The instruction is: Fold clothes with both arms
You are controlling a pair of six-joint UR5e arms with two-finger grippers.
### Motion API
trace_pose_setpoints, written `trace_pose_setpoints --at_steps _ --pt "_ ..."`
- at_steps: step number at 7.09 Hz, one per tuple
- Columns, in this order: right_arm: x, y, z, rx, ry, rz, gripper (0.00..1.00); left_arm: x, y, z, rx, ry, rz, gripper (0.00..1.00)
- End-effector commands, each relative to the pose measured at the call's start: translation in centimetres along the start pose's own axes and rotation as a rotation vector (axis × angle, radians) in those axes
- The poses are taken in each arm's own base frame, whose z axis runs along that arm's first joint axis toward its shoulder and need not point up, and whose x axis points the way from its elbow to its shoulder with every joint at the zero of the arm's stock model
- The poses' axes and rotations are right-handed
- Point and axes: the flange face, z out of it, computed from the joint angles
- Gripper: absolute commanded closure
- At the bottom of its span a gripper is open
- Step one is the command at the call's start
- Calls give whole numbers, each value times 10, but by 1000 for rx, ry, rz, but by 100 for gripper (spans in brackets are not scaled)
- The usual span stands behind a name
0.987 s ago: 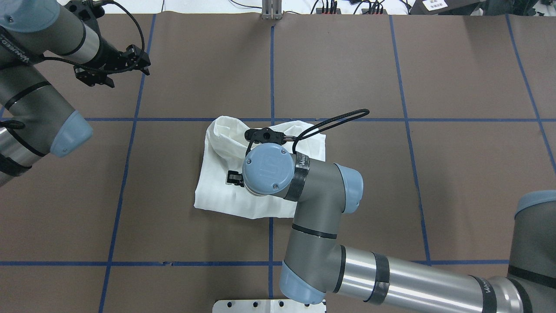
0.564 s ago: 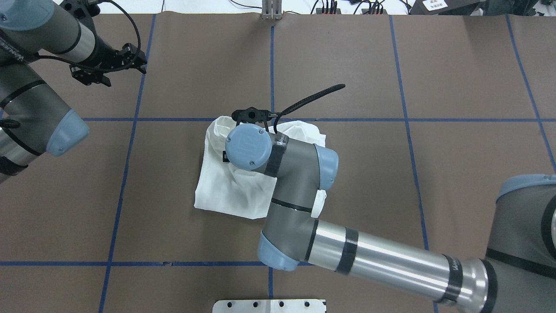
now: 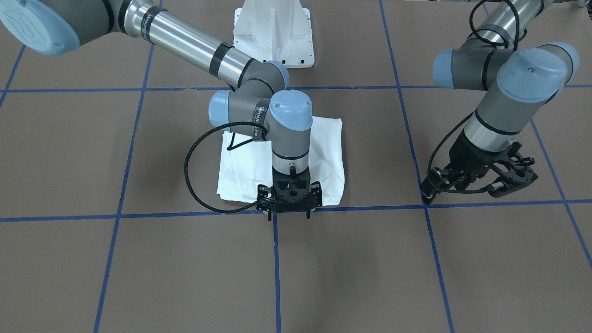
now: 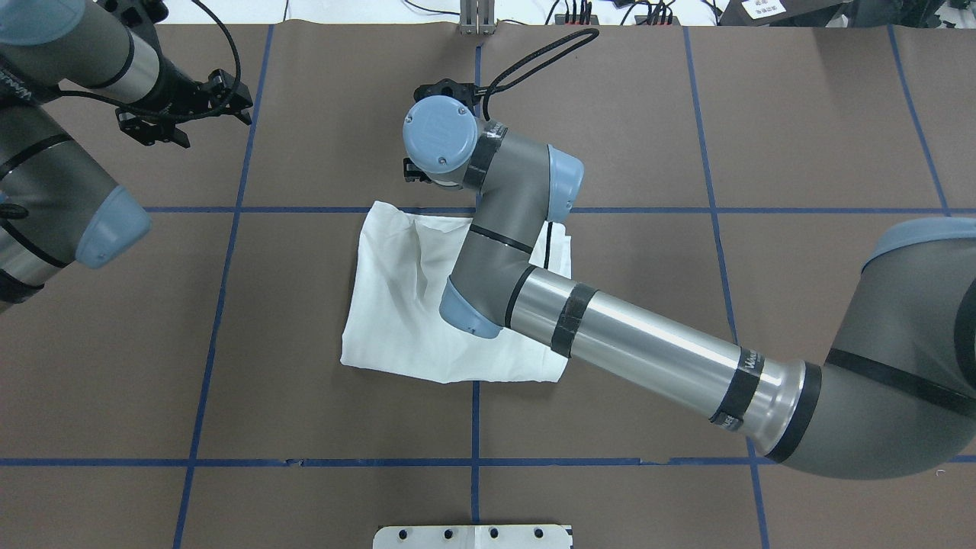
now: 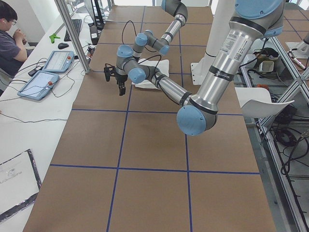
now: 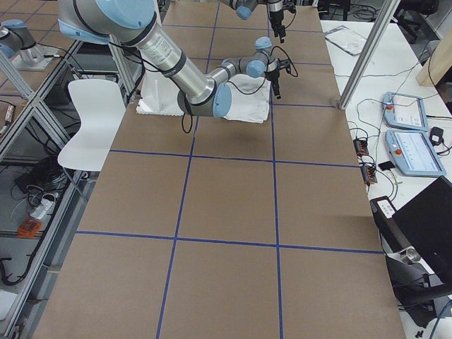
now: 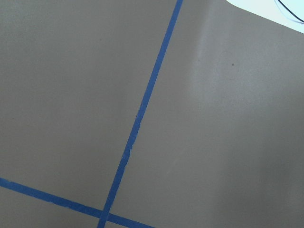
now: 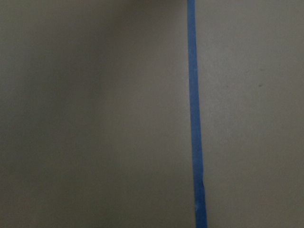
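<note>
Your shirt (image 4: 389, 305) lies folded to a rough square at the centre of the table (image 4: 686, 305) — its print and neck don't show. The right gripper (image 3: 289, 212) hangs just past the edge farthest from the robot, jaws parted, holding nothing; the left gripper (image 3: 479, 185) hovers well aside, spread and empty. Folding looks nearly done (my reading); another fold would need a fresh edge grasp. Overhead, the right arm (image 4: 648, 351) hides part of it.

We're seeing the right gripper (image 3: 289, 216) hanging empty with jaws apart over the blue tape line (image 3: 138, 216), just past the folded white T-shirt (image 3: 329, 152). The left gripper (image 3: 479, 187) is hovering well apart.
</note>
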Motion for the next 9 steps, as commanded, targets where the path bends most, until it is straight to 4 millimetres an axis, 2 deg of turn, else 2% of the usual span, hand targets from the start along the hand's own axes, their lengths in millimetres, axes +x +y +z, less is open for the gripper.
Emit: trace_pose_setpoints --at_steps 1,2,3,4,5,7,8,9 --pt "13 -33 -12 22 -9 -32 0 0 -1 -1 2 2 -1 1" --pt "48 -49 -18 -5 -23 -38 0 -2 -4 -3 6 4 2 1" --pt "111 -58 -24 -48 -41 -66 0 -3 -6 -6 11 4 74 1" --pt "156 -52 -22 -73 -36 -118 0 -5 -9 -7 16 2 97 1" --pt "162 -49 -24 -76 -48 -119 0 -6 -10 -8 16 1 96 1" --pt "151 -38 -31 -168 -127 -95 1 -6 -11 -8 17 1 95 1" --pt "143 -26 -29 -213 -144 -40 4 -6 -11 -8 17 1 95 1" --pt "124 4 -19 -247 -147 -47 5 -9 -11 -7 16 -1 94 1"
